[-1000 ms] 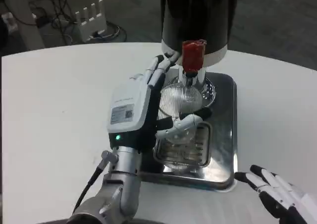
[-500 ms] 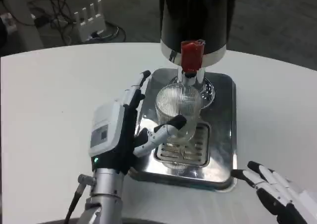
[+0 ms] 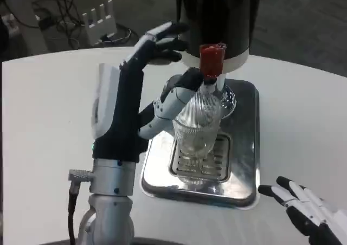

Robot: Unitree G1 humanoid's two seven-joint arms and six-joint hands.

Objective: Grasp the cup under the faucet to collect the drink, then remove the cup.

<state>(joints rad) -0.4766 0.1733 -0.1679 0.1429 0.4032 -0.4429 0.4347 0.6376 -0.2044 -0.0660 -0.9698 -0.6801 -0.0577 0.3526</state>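
Observation:
A clear ribbed cup [image 3: 198,123] stands upright on the grate of the steel drip tray [image 3: 241,188], right under the red tap [image 3: 211,58] of the black dispenser [image 3: 217,12]. My left hand [image 3: 127,101] is raised to the left of the cup, palm toward it. Its fingers [image 3: 162,39] are spread and reach up beside the dispenser's body. The thumb [image 3: 181,88] is raised above the cup's upper left rim, by the tap. The hand does not wrap the cup. My right hand [image 3: 306,212] is held open above the table at the lower right, away from the tray.
A white round table [image 3: 49,120] carries the tray. On the floor behind it sit a white router [image 3: 100,20] and cables. Bare table lies to the left of the tray and to its right.
My left hand drew back from the cup, then rose high beside the dispenser with its thumb above the cup's rim. The cup stayed under the tap. The right hand barely moved.

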